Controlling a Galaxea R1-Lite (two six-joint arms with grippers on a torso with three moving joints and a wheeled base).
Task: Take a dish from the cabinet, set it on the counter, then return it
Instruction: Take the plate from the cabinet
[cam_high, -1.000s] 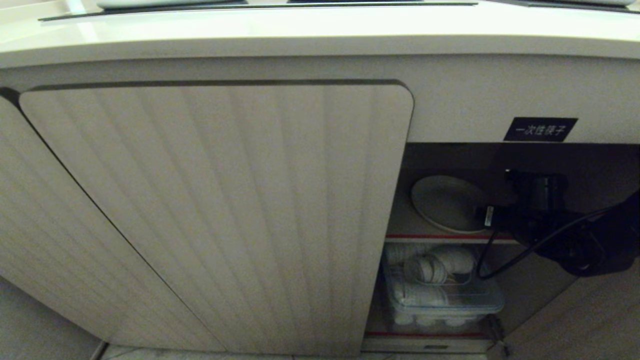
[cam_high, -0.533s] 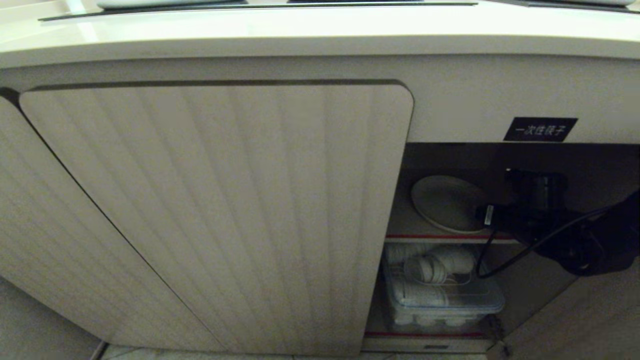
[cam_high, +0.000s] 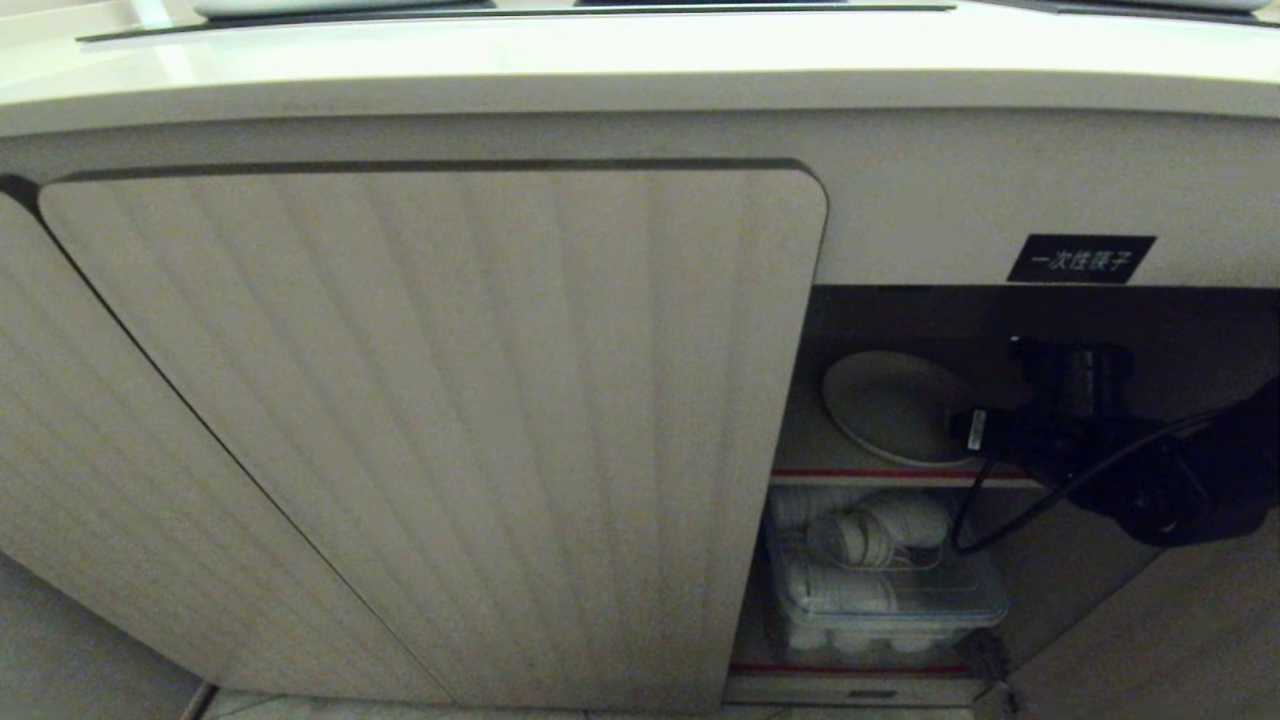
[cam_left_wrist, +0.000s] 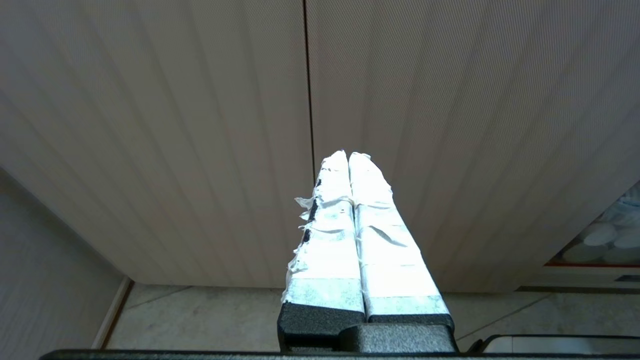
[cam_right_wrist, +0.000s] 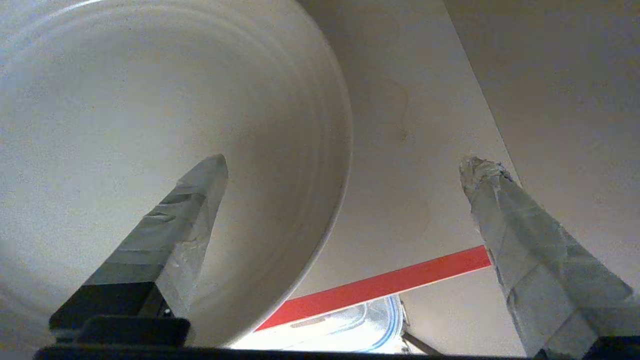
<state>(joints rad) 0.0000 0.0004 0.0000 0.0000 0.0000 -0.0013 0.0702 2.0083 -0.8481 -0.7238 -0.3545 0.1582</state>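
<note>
Right gripper (cam_right_wrist: 345, 170), fingers spread, straddles the dish (cam_right_wrist: 150, 125) rim near the shelf (cam_right_wrist: 400, 150) front edge; next it must pinch

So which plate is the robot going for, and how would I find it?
Look under the long counter to the open part of the cabinet, below the small black label. On the upper shelf, beside the open right end effector, lies the dish. It is the only flat cream plate there; the white cups sit in a clear box on the shelf below.

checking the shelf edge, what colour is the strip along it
Red strip, clearest in the right wrist view.
</note>
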